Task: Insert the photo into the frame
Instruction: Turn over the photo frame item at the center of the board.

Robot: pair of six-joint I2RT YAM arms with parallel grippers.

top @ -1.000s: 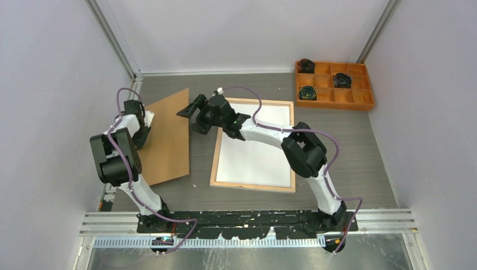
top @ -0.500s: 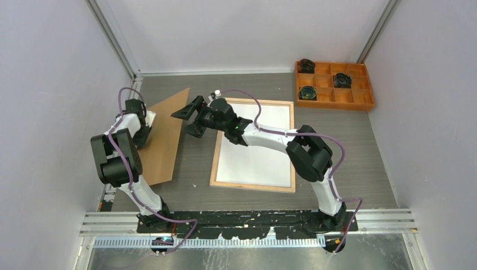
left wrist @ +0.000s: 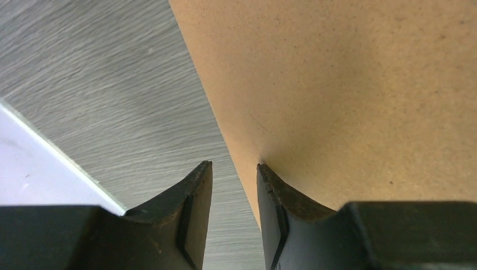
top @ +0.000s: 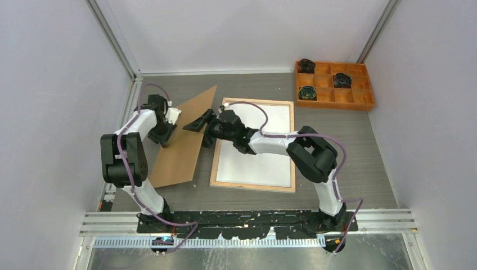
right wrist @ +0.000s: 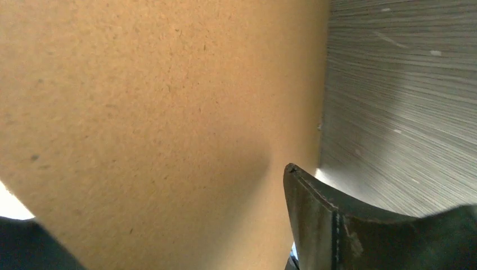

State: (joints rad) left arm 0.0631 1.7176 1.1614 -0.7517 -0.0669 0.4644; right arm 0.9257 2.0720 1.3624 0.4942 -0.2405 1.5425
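Backing board (right wrist: 146, 112) hides 1 right pincer (top: 199, 130) finger.

We log: backing board (top: 183, 140) plain tan-brown, finely speckled | frame (top: 253, 186) rails light natural wood | photo (top: 256, 160) showing plain white | tray (top: 336, 104) orange | table (top: 349, 163) grey, streaked grain.

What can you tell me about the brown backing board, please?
The backing board is a thin, plain brown rectangle, fibreboard by its look, matt and finely speckled. It is tilted, left of the frame. The left pincer is at its left edge; the right pincer, open, straddles its right edge.
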